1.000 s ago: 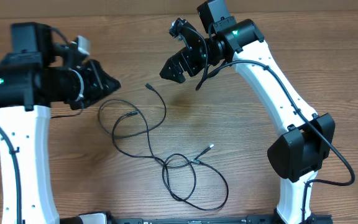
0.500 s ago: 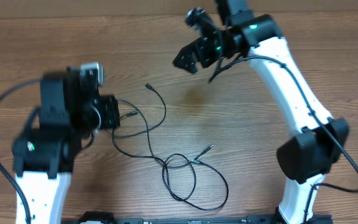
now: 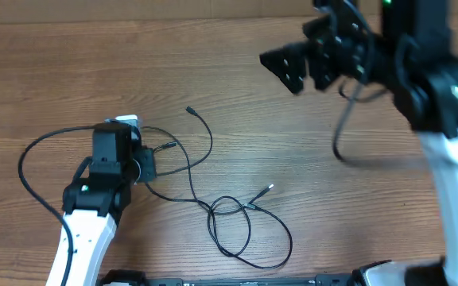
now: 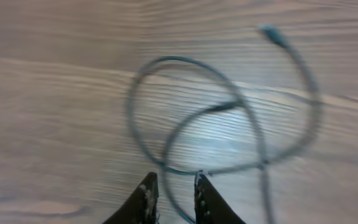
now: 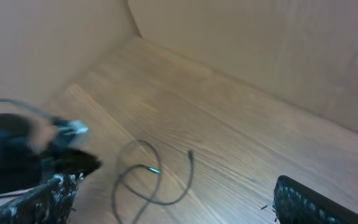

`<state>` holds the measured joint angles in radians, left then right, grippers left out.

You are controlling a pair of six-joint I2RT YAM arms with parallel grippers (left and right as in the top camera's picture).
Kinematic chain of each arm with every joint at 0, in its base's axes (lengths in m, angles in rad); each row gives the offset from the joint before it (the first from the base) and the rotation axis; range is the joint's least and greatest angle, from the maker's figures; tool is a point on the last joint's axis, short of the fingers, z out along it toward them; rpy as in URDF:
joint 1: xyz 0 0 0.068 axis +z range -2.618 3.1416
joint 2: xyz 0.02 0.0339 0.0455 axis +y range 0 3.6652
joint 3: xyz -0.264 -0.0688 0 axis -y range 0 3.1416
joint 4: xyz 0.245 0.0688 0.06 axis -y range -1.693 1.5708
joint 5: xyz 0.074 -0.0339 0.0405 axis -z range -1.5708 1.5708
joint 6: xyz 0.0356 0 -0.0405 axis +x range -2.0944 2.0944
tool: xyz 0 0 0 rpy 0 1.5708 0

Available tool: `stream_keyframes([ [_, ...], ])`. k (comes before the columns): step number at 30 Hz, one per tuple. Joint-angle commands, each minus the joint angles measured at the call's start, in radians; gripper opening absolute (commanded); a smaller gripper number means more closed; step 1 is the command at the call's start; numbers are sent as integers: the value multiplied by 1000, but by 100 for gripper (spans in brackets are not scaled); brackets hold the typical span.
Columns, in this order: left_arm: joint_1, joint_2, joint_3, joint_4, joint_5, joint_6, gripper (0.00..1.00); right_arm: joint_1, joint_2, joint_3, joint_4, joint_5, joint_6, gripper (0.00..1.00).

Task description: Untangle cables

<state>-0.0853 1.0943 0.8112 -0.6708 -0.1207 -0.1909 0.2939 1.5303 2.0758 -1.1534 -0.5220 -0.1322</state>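
Several thin black cables [image 3: 213, 210] are lying in loose, crossing loops on the wooden table [image 3: 70, 71], and you are seeing them in the lower middle of the overhead frame; one dark plug [image 3: 189, 110] is pointing toward the upper left of the tangle, and a silvery tip [image 3: 269, 188] is resting at its right side; your left gripper [image 3: 145, 167] is sitting low at the left edge of the loops, just left of centre; in the left wrist view, which is blurred, its fingers [image 4: 146, 198] are standing a narrow gap apart at the bottom edge, with a strand of the cables [image 4: 253, 124] running down into that gap; you cannot tell from this view whether the pads are touching the strand; your right gripper [image 3: 281, 73] is hanging in the upper right of the overhead frame, well apart from the tangle; its jaws are spreading wide with nothing between them, and its wrist view is showing the cables [image 5: 145, 180] lying at the lower left.
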Motion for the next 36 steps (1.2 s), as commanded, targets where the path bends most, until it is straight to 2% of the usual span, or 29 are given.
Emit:
stream_keyframes([
  [1,20,74,-5,11,-248,-163,22,33,-121,18,-28,-27,36,100],
  [10,153,301,-5,74,-120,-183,22,116,-349,18,-49,-33,81,100],
  [15,165,399,-5,128,-56,-183,24,140,-410,18,-73,-45,84,100],
  [20,166,456,-5,241,107,-60,29,140,-397,18,-143,-74,80,100],
  [22,165,457,-5,271,142,-48,31,140,-380,18,-167,-74,80,100],
  [25,166,457,-5,303,131,-48,31,140,-354,18,-196,-79,79,100],
  [28,166,457,-5,309,84,-53,25,140,-337,18,-203,-132,79,100],
  [36,166,458,-6,312,61,-60,33,140,-337,18,-203,-157,72,100],
])
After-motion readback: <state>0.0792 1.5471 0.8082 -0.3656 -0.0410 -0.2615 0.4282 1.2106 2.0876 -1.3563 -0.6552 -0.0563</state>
